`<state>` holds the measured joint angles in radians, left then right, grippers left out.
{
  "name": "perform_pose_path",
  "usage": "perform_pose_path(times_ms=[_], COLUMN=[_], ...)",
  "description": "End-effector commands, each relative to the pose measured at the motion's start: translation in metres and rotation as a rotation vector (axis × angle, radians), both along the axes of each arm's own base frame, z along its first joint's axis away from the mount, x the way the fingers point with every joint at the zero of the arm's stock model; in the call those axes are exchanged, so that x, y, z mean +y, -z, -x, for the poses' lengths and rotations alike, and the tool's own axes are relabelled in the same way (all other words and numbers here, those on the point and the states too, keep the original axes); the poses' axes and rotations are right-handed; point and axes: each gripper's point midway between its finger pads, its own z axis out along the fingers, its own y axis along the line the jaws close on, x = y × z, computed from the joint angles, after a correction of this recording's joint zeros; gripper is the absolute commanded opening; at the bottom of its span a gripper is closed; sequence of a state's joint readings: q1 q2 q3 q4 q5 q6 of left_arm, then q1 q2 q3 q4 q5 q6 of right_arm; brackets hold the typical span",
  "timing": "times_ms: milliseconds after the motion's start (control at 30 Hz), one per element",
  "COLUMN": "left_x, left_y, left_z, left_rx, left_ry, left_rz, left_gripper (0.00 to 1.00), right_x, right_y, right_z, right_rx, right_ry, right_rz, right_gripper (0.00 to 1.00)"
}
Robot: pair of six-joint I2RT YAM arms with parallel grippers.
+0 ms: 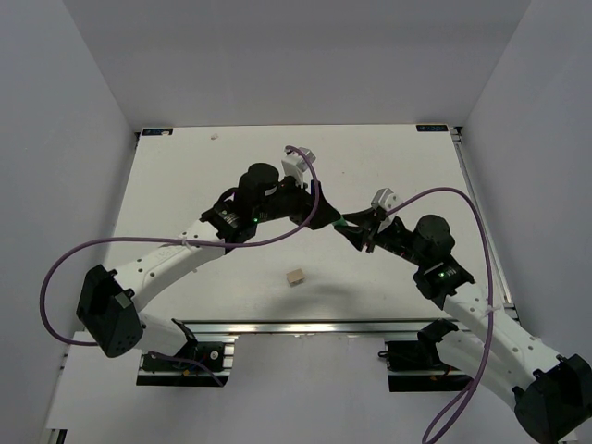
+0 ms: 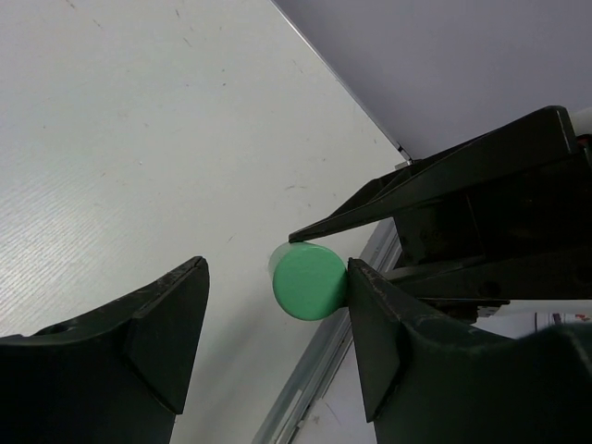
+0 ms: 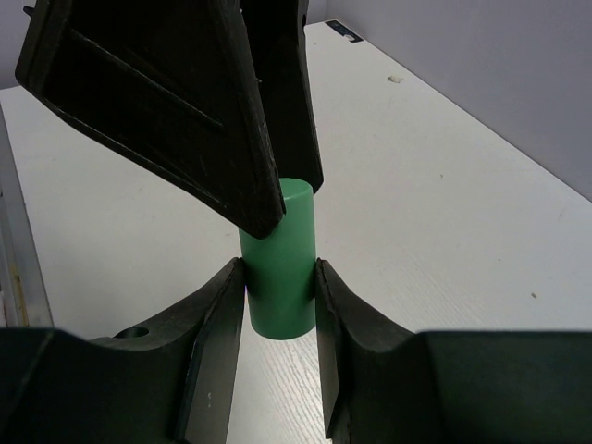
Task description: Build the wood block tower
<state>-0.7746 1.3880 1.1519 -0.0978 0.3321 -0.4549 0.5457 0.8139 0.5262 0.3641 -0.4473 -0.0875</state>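
A green cylinder block [image 3: 277,277] is held in the air over the white table [image 1: 185,185], and my right gripper [image 3: 277,265] is shut on its lower half. My left gripper [image 2: 275,264] straddles the cylinder's [image 2: 308,282] other end. Its right finger [image 2: 388,324] touches the round end face, while a clear gap separates its left finger [image 2: 157,324] from it, so it stands open. The two grippers meet at mid-table around the cylinder [image 1: 343,222]. One small tan block [image 1: 295,277] lies alone on the table nearer the arm bases. No wood block tower is on the table.
An aluminium rail [image 1: 305,326] runs along the table's near edge between the arm bases. Purple cables [image 1: 231,242] loop over both arms. Grey walls [image 1: 83,139] enclose the table on the left, back and right.
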Motion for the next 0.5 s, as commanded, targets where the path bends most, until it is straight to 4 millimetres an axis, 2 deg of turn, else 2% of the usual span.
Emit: perform_pose_path(times_ms=[0, 167, 200, 333, 467], left_x=[-0.0059, -0.0076, -0.0071, -0.0092, -0.0095], left_y=[-0.0015, -0.004, -0.0039, -0.003, -0.0007], left_z=[0.0077, 0.0076, 0.0068, 0.0087, 0.009], left_rx=[0.022, 0.02, 0.02, 0.024, 0.025], left_ry=[0.041, 0.043, 0.04, 0.055, 0.055], left_rz=[0.019, 0.029, 0.029, 0.031, 0.02], left_gripper=[0.7, 0.59, 0.5, 0.4, 0.24], right_x=[0.0002, 0.0014, 0.0022, 0.0033, 0.0029], right_y=[-0.0214, -0.0172, -0.0162, -0.0148, -0.015], right_z=[0.0013, -0.0003, -0.0001, 0.0006, -0.0012], right_rx=[-0.081, -0.068, -0.066, -0.065, -0.062], right_ry=[0.0, -0.004, -0.007, -0.016, -0.007], right_rz=[-0.038, -0.031, -0.029, -0.027, -0.027], right_gripper=[0.0, 0.0, 0.0, 0.0, 0.0])
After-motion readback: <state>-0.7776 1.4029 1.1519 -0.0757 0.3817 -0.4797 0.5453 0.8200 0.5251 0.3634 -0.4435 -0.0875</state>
